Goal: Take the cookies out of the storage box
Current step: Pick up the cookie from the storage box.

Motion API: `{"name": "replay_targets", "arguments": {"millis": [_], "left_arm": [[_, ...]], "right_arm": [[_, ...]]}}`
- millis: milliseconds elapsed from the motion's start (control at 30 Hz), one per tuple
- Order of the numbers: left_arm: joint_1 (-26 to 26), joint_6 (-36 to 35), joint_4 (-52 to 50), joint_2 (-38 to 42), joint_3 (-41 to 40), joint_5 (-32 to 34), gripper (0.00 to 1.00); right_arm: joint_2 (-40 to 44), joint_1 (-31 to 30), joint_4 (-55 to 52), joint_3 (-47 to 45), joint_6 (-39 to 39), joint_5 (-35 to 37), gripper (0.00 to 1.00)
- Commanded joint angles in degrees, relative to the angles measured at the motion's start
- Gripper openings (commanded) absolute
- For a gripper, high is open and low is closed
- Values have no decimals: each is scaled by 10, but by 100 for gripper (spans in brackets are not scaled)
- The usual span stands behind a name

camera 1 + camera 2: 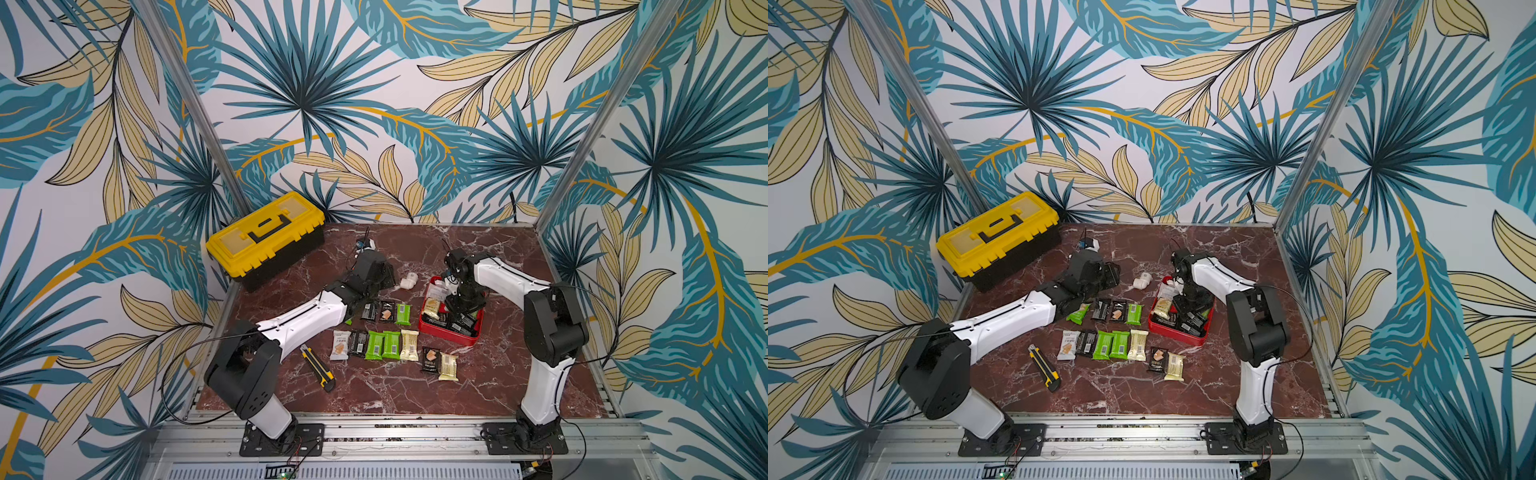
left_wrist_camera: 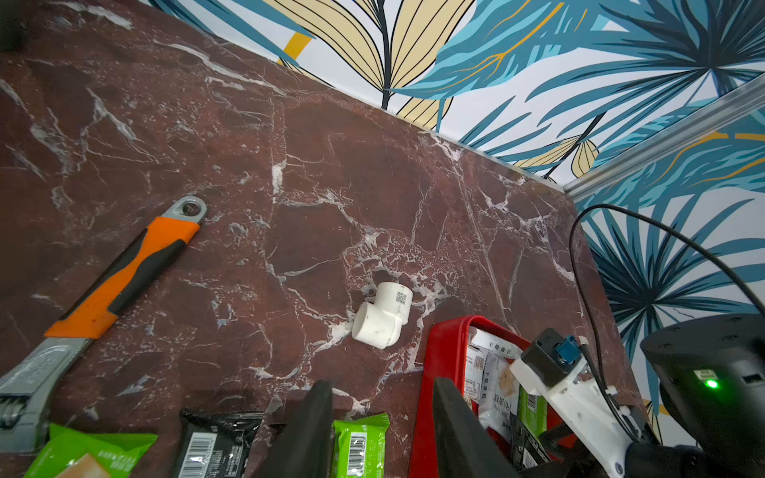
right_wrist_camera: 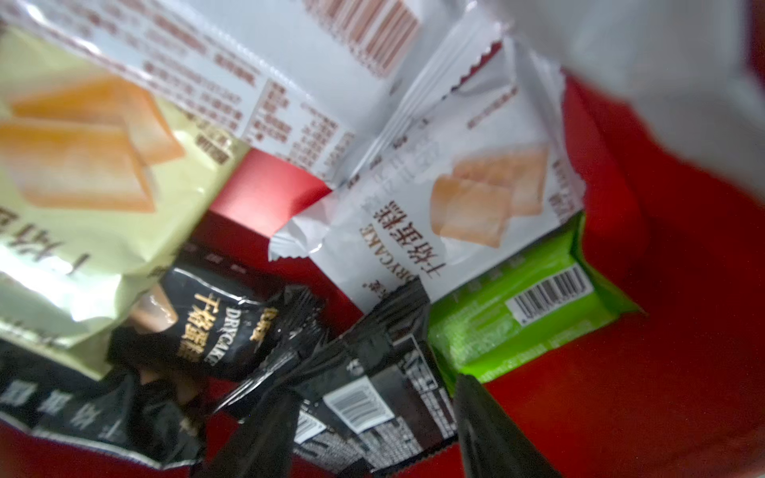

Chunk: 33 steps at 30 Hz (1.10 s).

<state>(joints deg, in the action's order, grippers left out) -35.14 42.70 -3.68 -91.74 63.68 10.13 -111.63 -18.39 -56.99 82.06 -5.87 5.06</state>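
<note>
Right gripper [image 3: 372, 443] sits nearest its wrist camera, jaws spread wide and reaching down into the box [image 3: 621, 372]. A black cookie [image 3: 360, 407] lies barcode-up between the fingers; whether the pads touch it I cannot tell. Around it in the box lie more cookies [image 3: 455, 207]: a cream one, two white, a green one and two more black, with red floor showing between them. In both top views the box [image 1: 451, 338] [image 1: 1177, 336] stands on the table [image 1: 374, 395], right of centre, with the right arm bent over it. More cookies [image 1: 390, 345] lie out on the table to the box's left, in two loose rows, and a black and a cream one sit nearer the front. Left gripper [image 2: 385, 438] hangs well above the table behind the far row, jaws apart and empty, with a green cookie [image 2: 360, 447] on the table under the gap. An elbow [image 2: 383, 314] of white pipe lies between that gripper and the box, touching neither. In the left wrist view, a wrench [image 2: 103, 289] with an orange grip lies just beside another green cookie. A toolbox [image 1: 266, 237] stands shut at the far left corner. A knife [image 1: 318, 368] lies near the left arm, close to the near row.
</note>
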Motion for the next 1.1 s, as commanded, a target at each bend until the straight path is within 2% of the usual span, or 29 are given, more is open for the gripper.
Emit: {"name": "replay_targets", "arguments": {"millis": [0, 267, 533, 800, 1067], "left_arm": [[2, -3, -4, 11, -16, 8, 44], [3, -6, -14, 10, -15, 11, 44], [5, -8, -23, 13, -13, 17, 44], [5, -4, -22, 10, -9, 15, 44], [6, -2, -23, 10, -8, 10, 44]], "right_arm": [[12, 6, 2, 1, -6, -5, 65], [-16, 14, 4, 8, -12, -22, 64], [-30, 14, 7, 11, -5, -43, 56], [-4, 14, 7, 6, 10, -27, 50], [46, 13, 14, -11, 39, -52, 45]]}}
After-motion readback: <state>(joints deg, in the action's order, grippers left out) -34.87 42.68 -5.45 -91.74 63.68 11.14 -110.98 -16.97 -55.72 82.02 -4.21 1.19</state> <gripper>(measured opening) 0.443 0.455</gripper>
